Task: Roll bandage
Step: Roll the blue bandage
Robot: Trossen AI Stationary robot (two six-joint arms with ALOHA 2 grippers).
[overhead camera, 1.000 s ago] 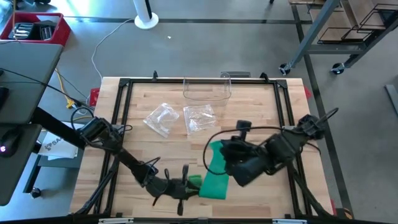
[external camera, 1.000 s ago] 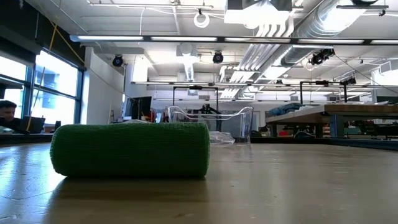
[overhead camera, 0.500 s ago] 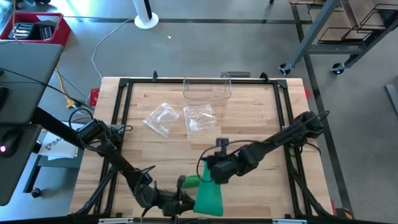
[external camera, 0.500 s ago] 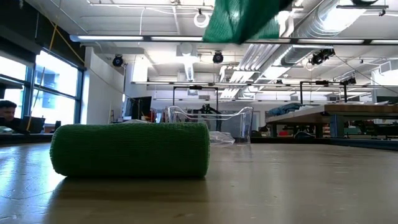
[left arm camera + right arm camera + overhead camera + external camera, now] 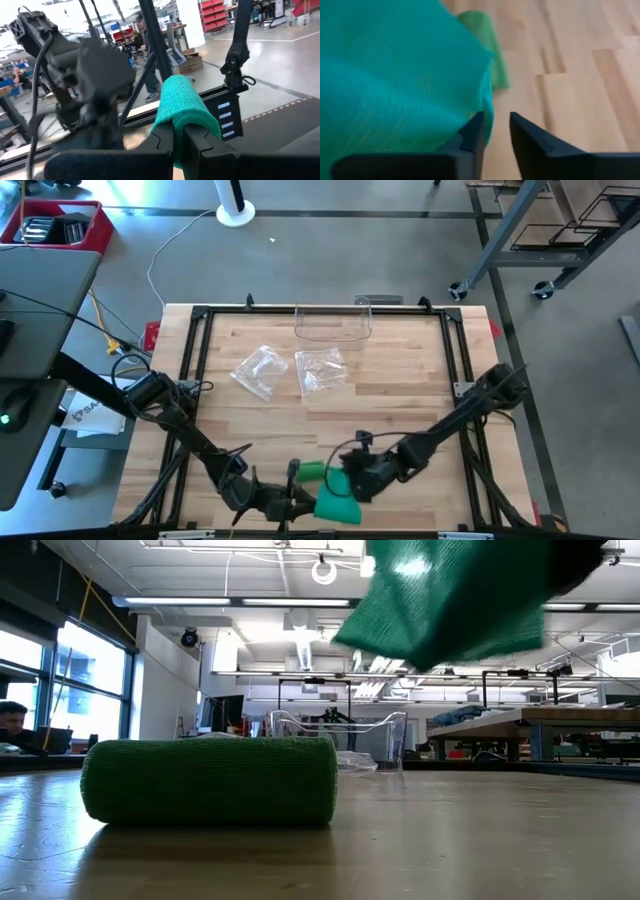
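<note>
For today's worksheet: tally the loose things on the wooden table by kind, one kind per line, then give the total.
Green bandages: 2
Crumpled clear plastic bags: 2
Clear plastic container: 1
Total: 5

My overhead camera looks down at a slant on the table [image 5: 400,370]. My low camera looks level across it. Both wrist cameras sit close behind their fingers. All share a green bandage [image 5: 210,780].

Green bandage [image 5: 337,507], partly rolled, loose tail lifted at the table's near edge
</note>
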